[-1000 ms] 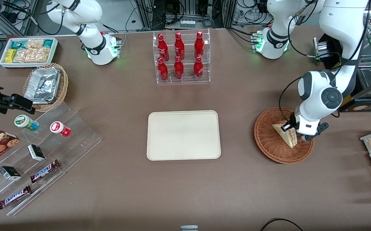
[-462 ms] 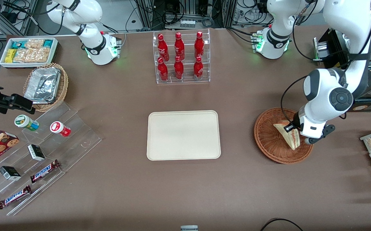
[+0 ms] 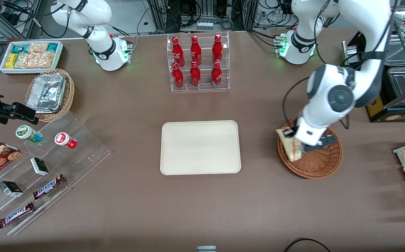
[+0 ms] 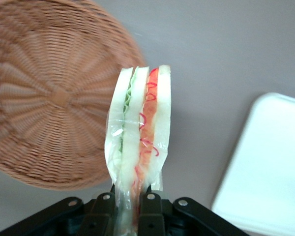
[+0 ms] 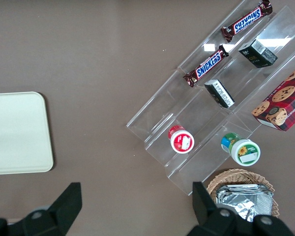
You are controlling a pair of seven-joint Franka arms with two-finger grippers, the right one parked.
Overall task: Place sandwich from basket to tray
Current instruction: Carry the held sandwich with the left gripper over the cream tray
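Tool fingers are closing on one end of the sandwich, clamping it through the clear wrap, and are carrying it in the air above the rim of the basket on the side facing the tray. Seen from the wrist, the sandwich is hanging away from the tool edge-on, its white bread layers and red and green filling showing, with the basket and a corner of the tray lying below it.

The sandwich is looking light and soft: bread that will squash under a hard pinch, and smooth wrap that may be slipping between the fingers. The hold is sitting at one end only, so the free part may be swinging or sagging as the arm is moving. A gentler grip across the thick crust end seems best, rather than on the filling side.

The brown surface is lying bare between basket and tray, so the way across is looking open. The tray is lying flat and bare, with a low rim, giving plenty of room for setting the wedge down. A rack of red bottles is standing farther from the front camera than the tray, well apart from this path.
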